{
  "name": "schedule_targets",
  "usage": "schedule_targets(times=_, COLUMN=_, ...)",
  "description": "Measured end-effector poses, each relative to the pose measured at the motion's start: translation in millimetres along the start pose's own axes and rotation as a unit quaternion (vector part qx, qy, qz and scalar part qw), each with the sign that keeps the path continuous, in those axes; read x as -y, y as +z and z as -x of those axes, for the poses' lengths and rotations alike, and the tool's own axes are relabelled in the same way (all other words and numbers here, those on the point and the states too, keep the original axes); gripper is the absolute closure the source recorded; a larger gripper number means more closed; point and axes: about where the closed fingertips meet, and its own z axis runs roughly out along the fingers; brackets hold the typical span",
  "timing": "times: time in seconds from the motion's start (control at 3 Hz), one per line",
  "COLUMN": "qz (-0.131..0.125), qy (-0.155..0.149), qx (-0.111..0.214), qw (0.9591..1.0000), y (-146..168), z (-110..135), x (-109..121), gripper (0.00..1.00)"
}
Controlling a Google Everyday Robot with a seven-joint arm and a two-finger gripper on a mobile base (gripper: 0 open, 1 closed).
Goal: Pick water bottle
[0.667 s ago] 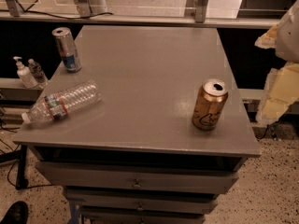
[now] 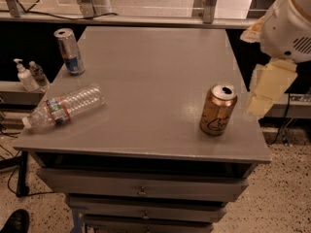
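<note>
The water bottle (image 2: 65, 106), clear ribbed plastic with a red, white and green label band, lies on its side at the front left of the grey table (image 2: 150, 67). Its white cap points left, past the table's left edge. My gripper (image 2: 265, 93), with pale cream fingers under a white arm, hangs beside the table's right edge, just right of a golden can. It is far from the bottle and holds nothing that I can see.
A golden can (image 2: 218, 109) stands at the front right of the table. A silver and blue can (image 2: 69, 51) stands at the back left. A white pump dispenser (image 2: 22, 76) and a tiny clear bottle (image 2: 37, 74) sit on a low shelf to the left. Drawers (image 2: 141, 191) are below the tabletop.
My gripper and arm have moved left, closer to the table's right edge. The bottle and both cans have not moved.
</note>
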Motion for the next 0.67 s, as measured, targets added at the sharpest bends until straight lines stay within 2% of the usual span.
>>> schedule_targets(times=0.33, qz=0.011, qy=-0.054, qx=0.046, qw=0.9974, y=12.8, z=63.2, x=-3.7, gripper=0.00)
schedule_targets(times=0.67, qz=0.033, qy=-0.121, qx=0.101, qw=0.9870, y=28.6, z=133.5, x=-22.0, gripper=0.00)
